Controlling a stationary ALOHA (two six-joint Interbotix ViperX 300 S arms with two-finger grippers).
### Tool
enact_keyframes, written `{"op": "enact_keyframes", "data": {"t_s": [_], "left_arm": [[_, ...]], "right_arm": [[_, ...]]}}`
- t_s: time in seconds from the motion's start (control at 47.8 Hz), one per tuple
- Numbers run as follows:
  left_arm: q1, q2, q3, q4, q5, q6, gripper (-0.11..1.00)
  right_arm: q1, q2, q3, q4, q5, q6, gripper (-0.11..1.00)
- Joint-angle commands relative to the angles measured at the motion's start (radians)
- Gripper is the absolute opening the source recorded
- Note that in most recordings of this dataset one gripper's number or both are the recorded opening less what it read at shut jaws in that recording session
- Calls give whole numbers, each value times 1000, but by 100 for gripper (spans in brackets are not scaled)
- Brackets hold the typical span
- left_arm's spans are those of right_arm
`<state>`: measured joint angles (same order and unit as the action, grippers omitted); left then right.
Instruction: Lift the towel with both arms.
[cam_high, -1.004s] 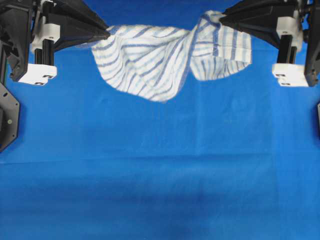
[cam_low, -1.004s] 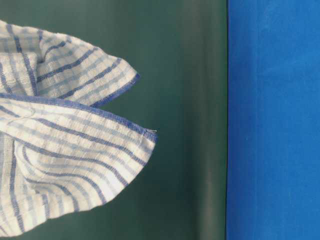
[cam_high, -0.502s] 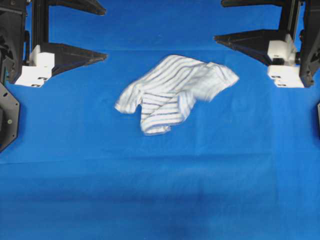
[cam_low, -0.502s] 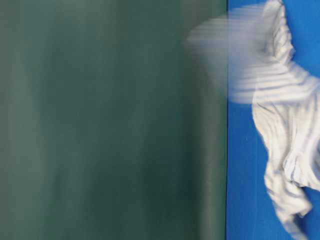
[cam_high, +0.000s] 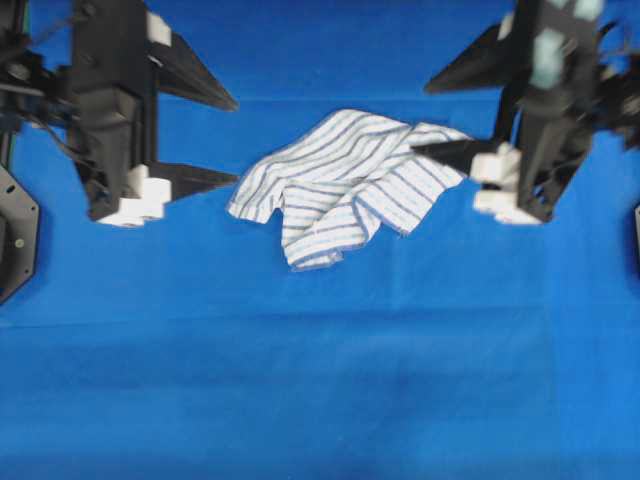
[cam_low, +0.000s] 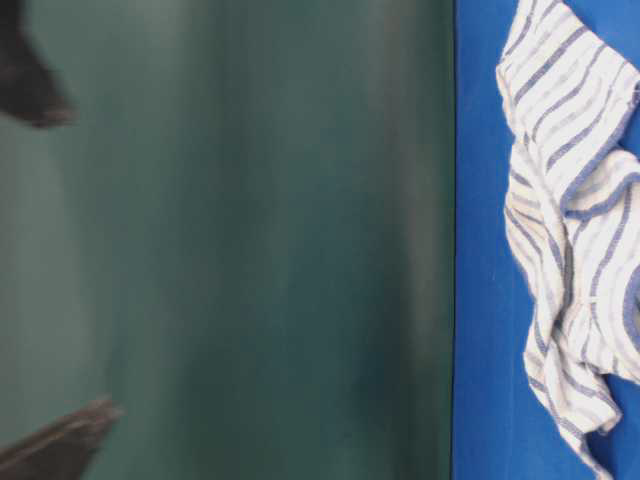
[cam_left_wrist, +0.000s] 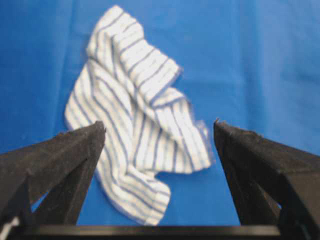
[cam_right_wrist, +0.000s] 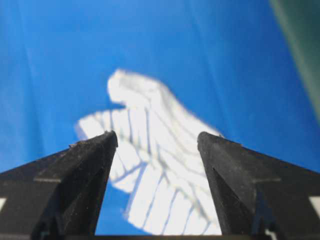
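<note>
I see the towel (cam_high: 345, 187) lying crumpled on the blue sheet (cam_high: 320, 380), a little above the middle of the overhead view, folded over itself with its grey-blue stripes running at several angles. Nothing has hold of it. To its left I have the left gripper (cam_high: 232, 140) with its pointed black fingers spread wide apart, one tip near the cloth's left edge and not touching it as far as I can tell. The left wrist camera shows the towel (cam_left_wrist: 137, 112) lying between and beyond those two fingers. On the other side the right gripper (cam_high: 425, 120) is equally wide open and empty; its lower finger overlaps the towel's right corner in the overhead view, though I cannot tell whether it touches. In the table-level view a dark green backdrop (cam_low: 250, 240) stands beside the sheet.
</note>
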<state>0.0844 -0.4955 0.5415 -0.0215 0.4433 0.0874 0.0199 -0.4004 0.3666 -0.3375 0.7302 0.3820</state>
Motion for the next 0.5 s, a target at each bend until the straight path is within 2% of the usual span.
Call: {"op": "enact_keyframes", "data": {"t_s": [0.0,0.23,0.481], "left_arm": [[-12,18,48,-5,-95,0,93],[-38,129,152,-5,-275,-51,93],[-63,293,204,-5,-403,-69,93]], "right_arm": [[3,3,46,0,-55,28,67],[3,75,175,0,-163,92,67],[3,218,236,2,-264,137,67]]}}
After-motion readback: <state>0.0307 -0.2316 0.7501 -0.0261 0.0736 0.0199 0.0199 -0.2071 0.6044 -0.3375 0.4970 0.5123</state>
